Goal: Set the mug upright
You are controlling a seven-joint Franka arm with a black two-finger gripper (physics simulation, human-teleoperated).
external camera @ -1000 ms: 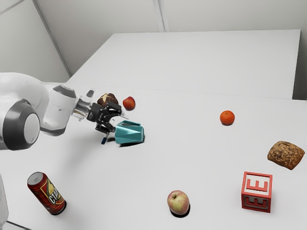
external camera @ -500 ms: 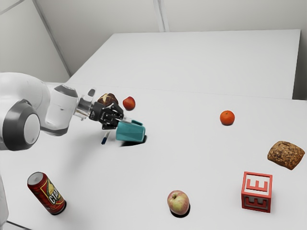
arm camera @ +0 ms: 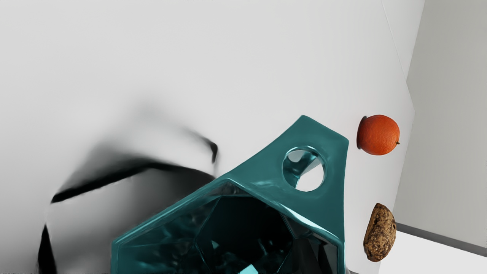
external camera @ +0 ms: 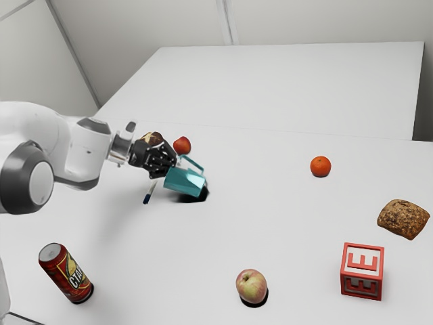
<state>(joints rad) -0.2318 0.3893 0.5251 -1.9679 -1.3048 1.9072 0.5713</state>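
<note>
White table [external camera: 284, 223], mug [external camera: 184, 182] (tilted) in the fingers [external camera: 168, 166].

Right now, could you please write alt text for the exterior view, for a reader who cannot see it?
A black gripper holds a tilted teal mug above a white table. Closer to the camera stand a red can, an apple and a letter block; an orange and brown bread lie toward the exterior view's right.

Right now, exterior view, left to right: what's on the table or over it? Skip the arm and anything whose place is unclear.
Red drink can → blue-and-white marker → teal mug → yellow-red apple → orange fruit → red-and-white letter block → brown bread piece.
</note>
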